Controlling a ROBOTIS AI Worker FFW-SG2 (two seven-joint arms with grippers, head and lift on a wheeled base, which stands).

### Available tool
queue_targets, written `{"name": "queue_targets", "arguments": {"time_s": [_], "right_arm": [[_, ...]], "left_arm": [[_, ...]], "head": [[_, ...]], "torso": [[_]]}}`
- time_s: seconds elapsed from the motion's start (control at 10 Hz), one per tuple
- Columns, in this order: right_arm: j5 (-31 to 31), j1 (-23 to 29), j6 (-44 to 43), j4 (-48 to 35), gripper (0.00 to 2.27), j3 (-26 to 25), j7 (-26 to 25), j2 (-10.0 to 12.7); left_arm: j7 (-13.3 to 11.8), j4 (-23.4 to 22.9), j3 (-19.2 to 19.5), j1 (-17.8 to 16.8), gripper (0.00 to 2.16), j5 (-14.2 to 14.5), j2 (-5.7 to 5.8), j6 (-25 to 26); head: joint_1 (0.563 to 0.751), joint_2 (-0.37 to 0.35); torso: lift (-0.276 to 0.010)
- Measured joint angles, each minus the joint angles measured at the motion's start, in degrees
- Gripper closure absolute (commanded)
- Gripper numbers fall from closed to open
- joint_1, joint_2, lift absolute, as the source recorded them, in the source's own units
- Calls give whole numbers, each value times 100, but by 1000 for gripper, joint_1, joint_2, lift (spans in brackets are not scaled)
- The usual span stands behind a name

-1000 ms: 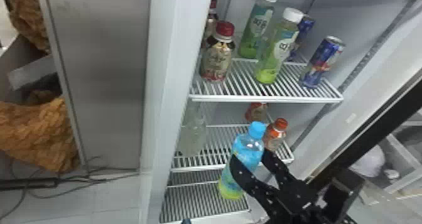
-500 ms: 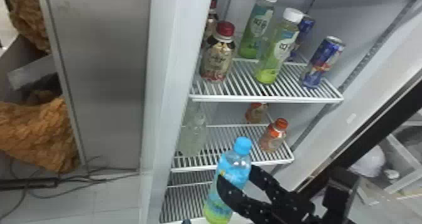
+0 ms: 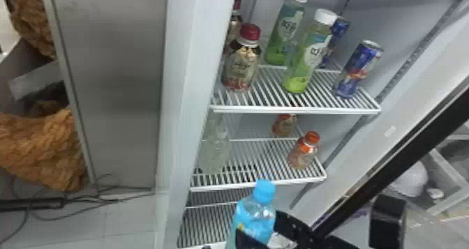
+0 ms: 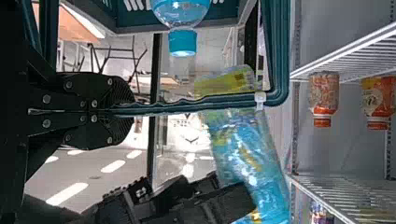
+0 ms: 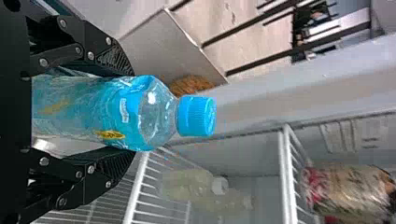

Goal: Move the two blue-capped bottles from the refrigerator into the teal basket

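one rim of the teal basket [image 4: 277, 56] is gripped by the left gripper [image 4: 131, 111], jaws closed on it. first bottle [image 4: 181, 14] is already in the basket, cap up. second bottle [image 5: 93, 114] is held around its body by the right gripper [image 5: 130, 112], jaws closed on both sides; its lower end is crossed by the basket rim in the left wrist view, inside or outside cannot be told. long axis is near upright, slightly tilted: blue cap [image 3: 265, 190] up, yellowish base [image 4: 226, 83] down. step in hand is judged to be the carry of the last bottle to the basket. next, base should be got over the rim, bottle lowered beside the first, then released; rim could be clipped by the base. farther off, an orange-capped bottle [image 3: 303, 150] is left on a fridge shelf [image 3: 258, 186].
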Motion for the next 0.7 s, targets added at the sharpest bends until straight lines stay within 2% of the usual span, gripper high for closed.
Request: {"name": "queue_targets", "arguments": {"time_s": [0.3,0.7], "right_arm": [[32,243,877,-549,576,-44,163,-105],[214,394,1911,-630,585,-203,182,-196]], "left_arm": [[0,0,0,11,1142,-1,23,1],[-2,0,9,26,1142,-4,29,1]], "head": [[695,-350],[695,-350]], "torso": [[-144],[-144]]}}
